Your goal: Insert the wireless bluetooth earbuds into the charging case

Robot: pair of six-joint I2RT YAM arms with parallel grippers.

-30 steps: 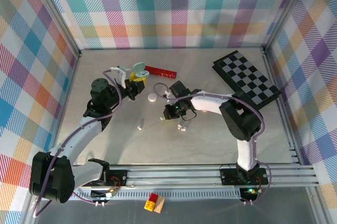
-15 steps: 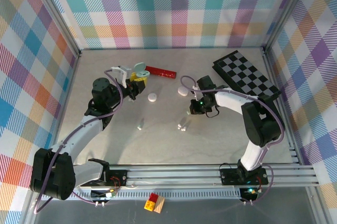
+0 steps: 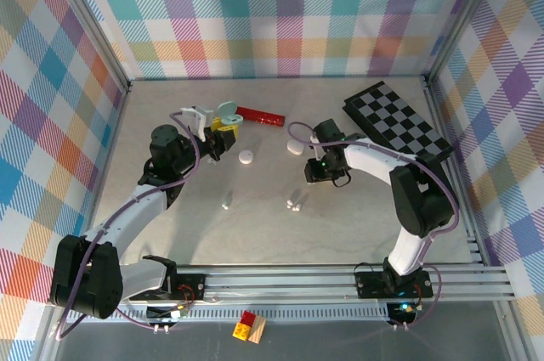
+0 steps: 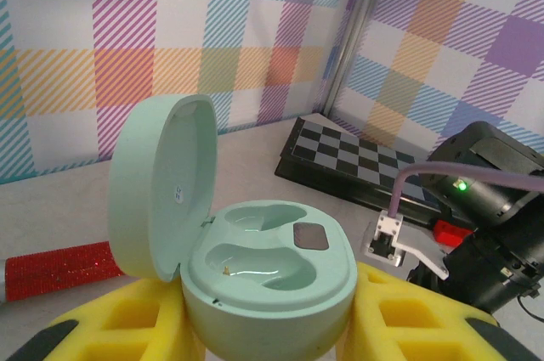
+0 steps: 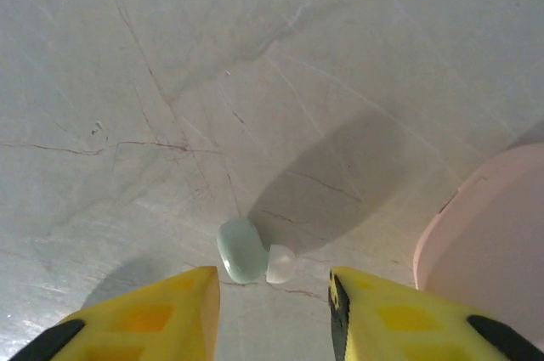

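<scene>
We see the right pincer [image 5: 272, 314] from its wrist cam pointing down at the tabletop [image 5: 255, 64]. Its yellow tips are at the bottom edge of the frame, jaws parted w/ nothing btwn them. The pale green earbud [image 5: 242, 251] lies flat on the tabletop just above the gap, a bit left of ctr and nearer the left tip. It touches neither tip as far as we can tell. Its whitish end points right. At the right edge of that frame sits the pink case [image 5: 484, 234], near the earbud but apart from it.

The left pincer [image 4: 268, 335] is clamped on the mint charging case [image 4: 268, 272], w/ yellow fingers [image 4: 127, 327] on both sides of it at the bottom of the wrist frame. The case is open: the lid [image 4: 161, 183] stands up on the left, and the base's two wells face up showing bare plastic, w/ a dark square pad by the rear one. Past the case, a red glitter bar [image 4: 59, 267] lies at the left edge. A checkerboard [image 4: 357, 166] sits right of ctr, and the right arm [image 4: 493, 208], black w/ a green light, is at the far right.

From the top cam, the held case is upper left of ctr, well apart from the right pincer near ctr. A white case [image 3: 246, 157] lies btwn the two arms. Three more loose earbuds [image 3: 293, 205] rest lower down, two below the right pincer and one further left. A small red, yellow and tan block [image 3: 249, 327] sits at the bottom edge.
</scene>
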